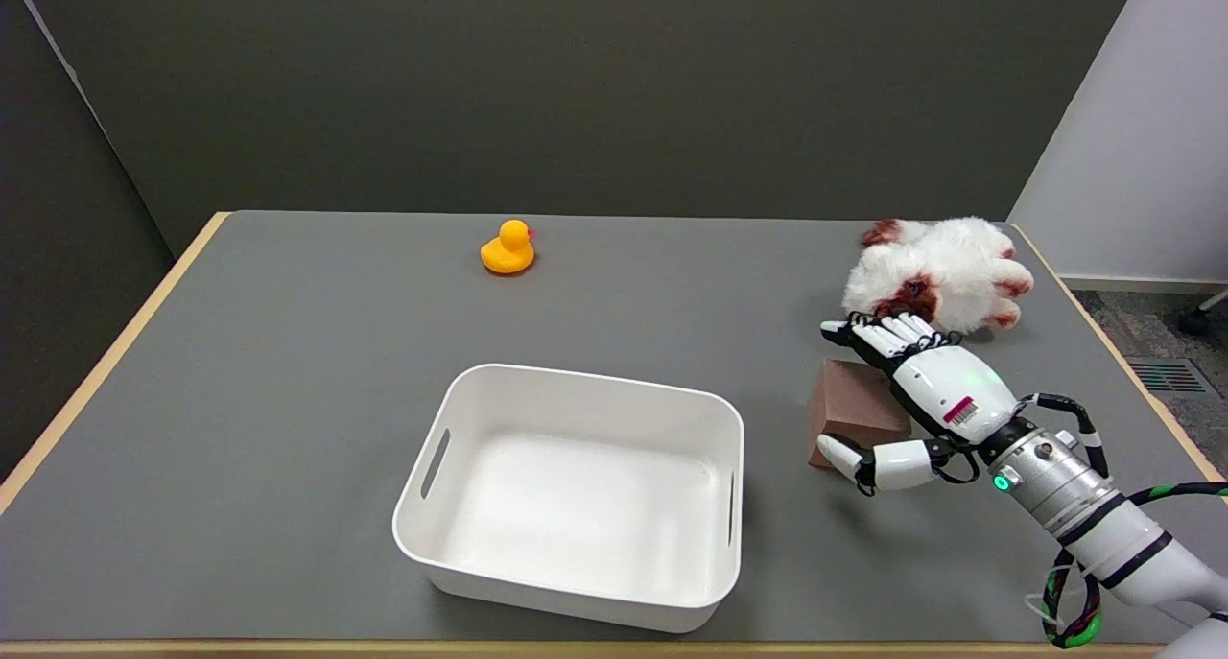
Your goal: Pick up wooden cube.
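The wooden cube, a reddish-brown block, rests on the grey table to the right of the white bin. My right hand reaches in from the lower right and lies over the cube's right side. Its fingers stretch out past the cube's far edge, while the thumb sits at the cube's near lower corner, touching it or nearly so. The cube stands between thumb and fingers, and the fingers are not closed on it. The right part of the cube is hidden by the hand.
A white plastic bin with handle slots stands near the table's front, left of the cube. A white and brown plush toy lies just behind the hand. A yellow rubber duck sits at the far middle.
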You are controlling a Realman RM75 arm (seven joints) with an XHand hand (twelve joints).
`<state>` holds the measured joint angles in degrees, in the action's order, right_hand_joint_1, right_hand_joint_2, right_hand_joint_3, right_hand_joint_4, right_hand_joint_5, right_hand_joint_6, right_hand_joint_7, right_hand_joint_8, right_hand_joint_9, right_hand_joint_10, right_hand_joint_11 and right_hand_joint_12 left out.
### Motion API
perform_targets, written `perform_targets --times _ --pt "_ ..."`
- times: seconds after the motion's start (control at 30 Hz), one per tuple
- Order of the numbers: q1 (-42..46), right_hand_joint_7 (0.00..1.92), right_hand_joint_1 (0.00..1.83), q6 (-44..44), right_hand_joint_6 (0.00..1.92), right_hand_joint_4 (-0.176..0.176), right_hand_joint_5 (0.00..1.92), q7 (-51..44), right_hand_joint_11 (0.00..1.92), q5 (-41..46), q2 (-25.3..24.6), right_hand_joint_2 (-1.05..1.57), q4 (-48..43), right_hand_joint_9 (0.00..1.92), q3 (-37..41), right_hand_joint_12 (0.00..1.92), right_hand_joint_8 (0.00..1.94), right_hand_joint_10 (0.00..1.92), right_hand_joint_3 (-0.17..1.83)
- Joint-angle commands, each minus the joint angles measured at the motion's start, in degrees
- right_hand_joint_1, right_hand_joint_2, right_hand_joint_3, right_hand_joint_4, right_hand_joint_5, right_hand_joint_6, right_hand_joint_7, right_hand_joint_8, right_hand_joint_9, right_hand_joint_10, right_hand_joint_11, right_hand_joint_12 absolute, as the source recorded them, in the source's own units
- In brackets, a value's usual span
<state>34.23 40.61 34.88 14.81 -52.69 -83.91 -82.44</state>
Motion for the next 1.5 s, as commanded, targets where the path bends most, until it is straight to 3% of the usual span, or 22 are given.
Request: perform_targets --times 0.03,0.43,0.57,0.7,0.73,0.8,0.87,0.93,0.97,1.5 --pt "-2.0 0.46 0.57 0.1 0.47 -0.114 0.23 -0.2 0.17 0.6 0.1 0.6 1.6 0.3 -1.3 1.4 0.57 0.96 0.84" --pt "-3.8 0.54 0.63 -0.5 0.54 -0.129 0.28 -0.2 0.26 1.0 0.0 0.62 2.5 0.38 -2.9 1.5 0.67 1.05 0.85" --pt "-5.4 0.57 0.75 -0.1 0.6 -0.132 0.3 -0.2 0.37 1.1 -0.8 0.62 3.5 0.48 -3.5 1.63 0.71 1.13 0.89" --pt "-7.0 0.7 0.92 0.3 0.94 -0.147 0.44 -0.2 0.55 1.1 -1.1 0.72 4.3 0.63 -4.4 1.74 0.95 1.28 0.89" --pt "-7.5 0.73 0.96 0.3 0.99 -0.152 0.46 -0.2 0.57 1.1 -1.1 0.75 4.6 0.66 -4.9 1.75 1.01 1.3 0.85" --pt "-8.2 0.8 1.33 0.3 1.07 -0.171 0.48 -0.2 0.62 1.1 -1.0 1.02 5.1 0.69 -5.5 1.77 1.36 1.34 0.37" --pt "-8.9 0.81 1.33 0.3 1.1 -0.164 0.5 -0.2 0.64 0.8 -0.9 1.0 5.5 0.71 -6.0 1.77 1.34 1.35 0.39" --pt "-9.8 0.85 1.2 0.3 1.49 -0.175 0.5 -0.7 0.65 0.6 -0.9 1.23 6.0 0.78 -6.6 1.72 1.37 1.3 0.09" --pt "-10.0 0.85 1.19 0.3 1.52 -0.176 0.5 -1.2 0.66 0.6 -0.9 1.25 6.0 0.79 -6.8 1.71 1.37 1.29 0.06" --pt "-13.7 0.88 1.2 5.3 1.49 -0.176 0.55 -8.0 0.82 0.6 0.1 1.19 1.8 0.85 -5.7 1.82 1.36 1.33 0.15"
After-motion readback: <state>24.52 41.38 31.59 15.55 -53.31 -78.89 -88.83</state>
